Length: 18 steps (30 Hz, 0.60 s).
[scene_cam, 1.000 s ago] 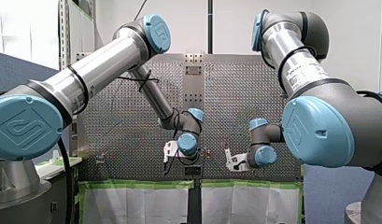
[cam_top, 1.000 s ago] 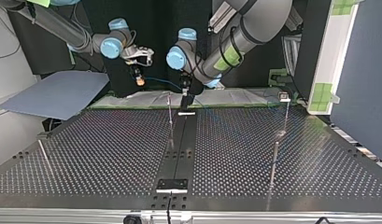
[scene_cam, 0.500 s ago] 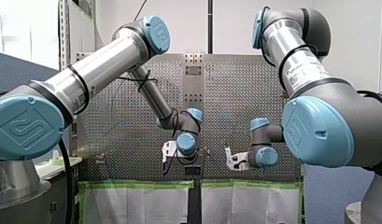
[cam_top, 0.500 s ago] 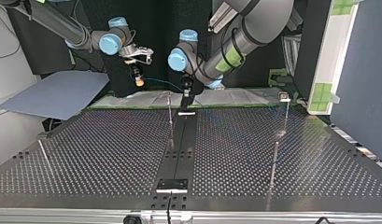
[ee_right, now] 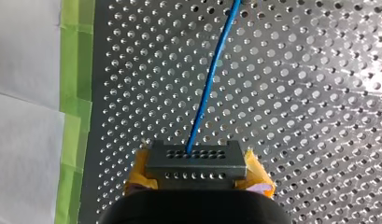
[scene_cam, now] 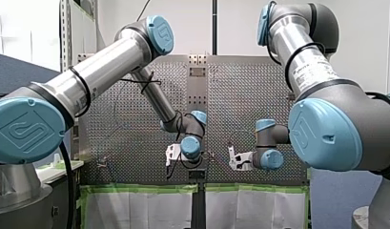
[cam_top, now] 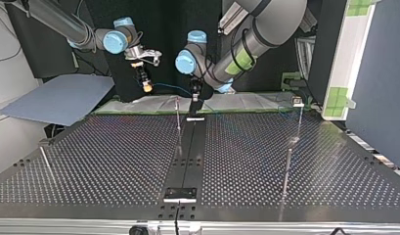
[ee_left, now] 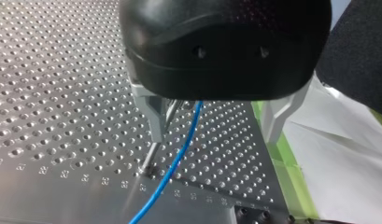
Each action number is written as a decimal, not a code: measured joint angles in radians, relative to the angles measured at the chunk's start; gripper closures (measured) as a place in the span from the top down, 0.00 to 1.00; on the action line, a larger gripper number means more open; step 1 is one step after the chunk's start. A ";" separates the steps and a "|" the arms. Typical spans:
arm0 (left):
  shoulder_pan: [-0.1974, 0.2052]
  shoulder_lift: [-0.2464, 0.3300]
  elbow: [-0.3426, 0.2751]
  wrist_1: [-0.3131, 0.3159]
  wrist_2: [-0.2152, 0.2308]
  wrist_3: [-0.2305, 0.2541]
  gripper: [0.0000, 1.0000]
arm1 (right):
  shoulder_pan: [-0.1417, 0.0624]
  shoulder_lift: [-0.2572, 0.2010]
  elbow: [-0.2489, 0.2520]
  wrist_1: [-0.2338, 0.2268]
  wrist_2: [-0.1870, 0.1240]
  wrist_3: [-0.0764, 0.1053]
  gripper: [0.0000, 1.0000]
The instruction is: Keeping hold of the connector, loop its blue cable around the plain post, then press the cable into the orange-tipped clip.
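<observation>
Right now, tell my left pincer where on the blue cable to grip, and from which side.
Grip the blue cable on its straight free run beside the post, coming from above: it passes between the fingers of the open left pincer, which can close across it.

One connector, one blue cable, two grippers (left gripper, right gripper) over one perforated table.

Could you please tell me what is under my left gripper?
Under my left gripper, the blue cable runs between its open fingers above the perforated table; a thin post stands by one finger. The gripper's body hides the cable's upper run.
</observation>
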<state>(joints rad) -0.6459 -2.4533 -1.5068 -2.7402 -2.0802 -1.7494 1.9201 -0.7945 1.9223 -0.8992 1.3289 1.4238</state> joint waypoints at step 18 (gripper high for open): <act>0.000 0.000 0.000 0.004 -0.009 0.032 1.00 | 0.012 -0.001 0.028 -0.034 -0.011 -0.002 0.00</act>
<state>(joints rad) -0.6462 -2.4534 -1.5071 -2.7365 -2.0894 -1.7171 1.9325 -0.7954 1.9499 -0.9328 1.3174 1.4221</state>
